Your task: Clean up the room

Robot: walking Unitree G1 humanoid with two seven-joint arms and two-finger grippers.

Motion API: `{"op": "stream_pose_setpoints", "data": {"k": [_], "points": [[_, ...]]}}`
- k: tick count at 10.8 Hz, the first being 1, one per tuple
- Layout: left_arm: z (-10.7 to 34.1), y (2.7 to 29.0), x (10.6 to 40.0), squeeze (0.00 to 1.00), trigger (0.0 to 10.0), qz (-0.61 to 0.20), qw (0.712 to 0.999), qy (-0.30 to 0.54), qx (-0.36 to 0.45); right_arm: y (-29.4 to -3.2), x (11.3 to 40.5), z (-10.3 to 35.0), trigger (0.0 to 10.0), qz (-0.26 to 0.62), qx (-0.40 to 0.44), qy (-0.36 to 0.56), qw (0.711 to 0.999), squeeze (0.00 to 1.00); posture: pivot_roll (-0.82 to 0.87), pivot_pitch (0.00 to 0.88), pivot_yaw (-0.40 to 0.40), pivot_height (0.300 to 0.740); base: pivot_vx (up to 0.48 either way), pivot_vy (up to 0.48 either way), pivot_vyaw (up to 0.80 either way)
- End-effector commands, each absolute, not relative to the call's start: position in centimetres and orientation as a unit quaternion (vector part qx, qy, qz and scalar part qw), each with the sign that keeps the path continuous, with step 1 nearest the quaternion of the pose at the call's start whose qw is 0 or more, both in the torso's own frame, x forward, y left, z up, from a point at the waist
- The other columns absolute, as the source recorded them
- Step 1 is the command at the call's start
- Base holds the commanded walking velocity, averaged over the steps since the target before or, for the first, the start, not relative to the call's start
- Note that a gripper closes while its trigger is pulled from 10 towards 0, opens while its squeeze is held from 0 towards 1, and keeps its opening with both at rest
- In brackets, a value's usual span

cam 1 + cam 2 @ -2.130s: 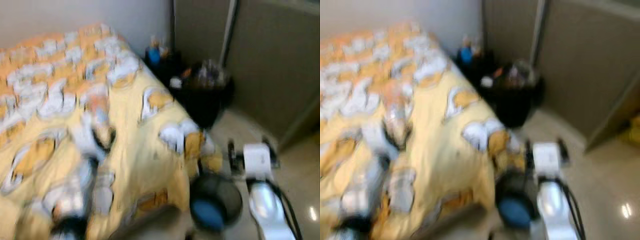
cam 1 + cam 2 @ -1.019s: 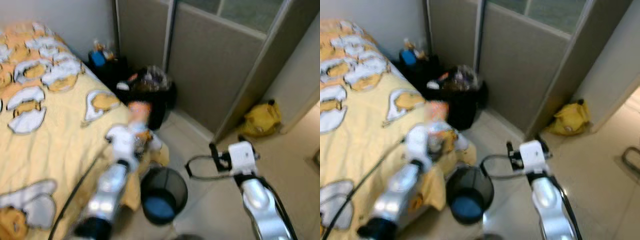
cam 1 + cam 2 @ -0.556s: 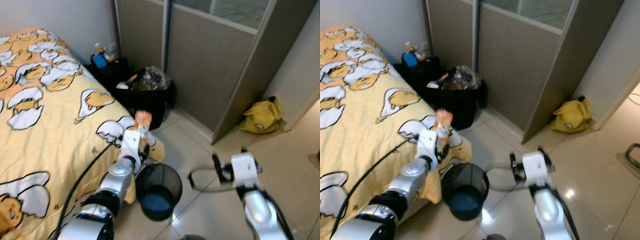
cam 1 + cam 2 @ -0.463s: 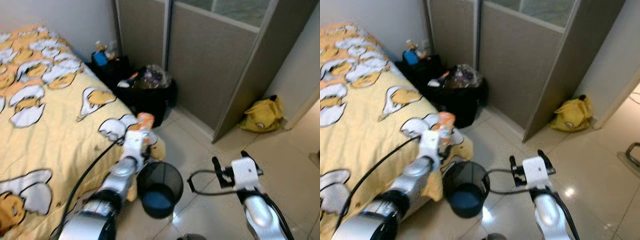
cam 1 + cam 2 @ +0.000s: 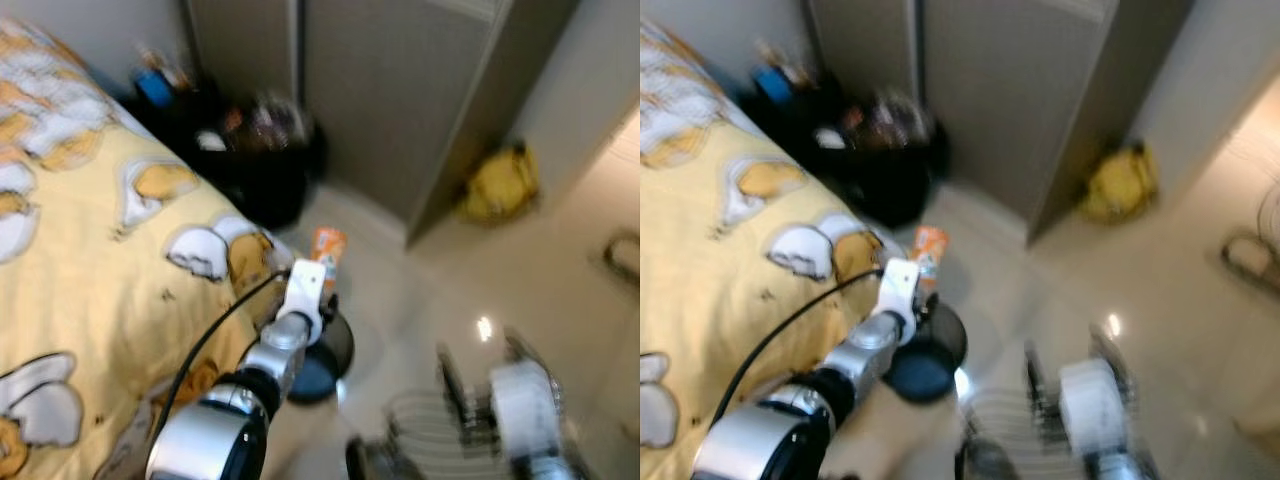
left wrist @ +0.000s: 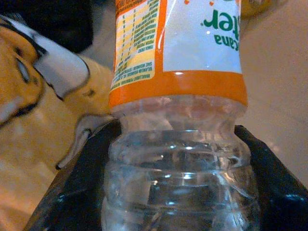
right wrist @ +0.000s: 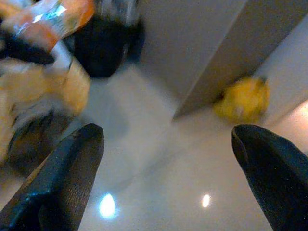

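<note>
Left wrist view gives you the clearest read: the left gripper (image 6: 173, 183) has its jaws clamped around the clear ribbed lower body of a plastic bottle (image 6: 175, 120), just under the orange band of its label. From the head views you see that bottle (image 5: 327, 247) held up at the end of the outstretched left arm, just above and slightly beyond the small black wastebasket (image 5: 325, 355) that stands on the tiled floor (image 5: 400, 270) at the corner of the bed (image 5: 90, 260). The main risk, as I judge it, is a miss: the bottle looks to sit near the far rim of the basket rather than over its middle, so if you release now it may clip the rim, bounce and roll off across the floor. Both head pictures are smeared, which suggests the body is moving, and that would make a drop harder to aim. The right gripper (image 7: 163, 178) hangs over bare floor with its jaws spread wide and nothing between them, near enough to the basket that a swing could knock it. As for writing, the label shows green letters reading "ana" and "ter" on white, cut off at the frame edge, and a yellow nutrition panel too fine to read.
</note>
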State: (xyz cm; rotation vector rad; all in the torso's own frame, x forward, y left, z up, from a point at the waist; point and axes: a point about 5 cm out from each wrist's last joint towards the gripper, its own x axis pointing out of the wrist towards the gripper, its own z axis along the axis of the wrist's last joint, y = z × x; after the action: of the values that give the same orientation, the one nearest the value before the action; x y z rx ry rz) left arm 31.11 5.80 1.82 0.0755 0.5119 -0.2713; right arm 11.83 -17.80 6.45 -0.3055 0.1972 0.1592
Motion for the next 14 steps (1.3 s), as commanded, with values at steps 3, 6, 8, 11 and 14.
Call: {"op": "stream_pose_setpoints", "data": {"k": [3,6,8,11,14], "points": [[1.0,6.2,30.4,0.00,10.0,-0.106,0.958,0.260,0.056,-16.9,8.2,9.0,10.0,0.125,-0.169,0.109,0.971,0.00,-0.60,0.381,-0.038,0.740,0.000,0.000,0.00],[2.2,6.9,31.6,1.00,10.0,-0.070,0.966,0.215,0.124,-17.0,6.5,10.0,10.0,0.120,-0.170,0.134,0.969,0.00,-0.61,0.412,-0.048,0.740,0.000,0.000,0.00],[3.8,6.6,32.7,1.00,10.0,-0.070,0.971,0.169,0.154,-16.9,6.1,10.2,10.0,0.120,-0.168,0.142,0.968,0.00,-0.61,0.420,-0.048,0.740,0.000,0.000,0.00],[5.3,5.5,33.5,1.00,10.0,-0.099,0.971,0.139,0.167,-16.9,5.9,10.4,10.0,0.114,-0.171,0.146,0.968,0.00,-0.62,0.429,-0.049,0.740,0.000,0.000,0.00],[3.4,6.0,31.2,0.00,10.0,-0.120,0.983,0.111,0.083,-17.4,9.7,9.2,10.0,0.089,-0.153,0.113,0.978,0.00,-0.50,0.328,0.007,0.740,0.000,0.000,0.00]]}}
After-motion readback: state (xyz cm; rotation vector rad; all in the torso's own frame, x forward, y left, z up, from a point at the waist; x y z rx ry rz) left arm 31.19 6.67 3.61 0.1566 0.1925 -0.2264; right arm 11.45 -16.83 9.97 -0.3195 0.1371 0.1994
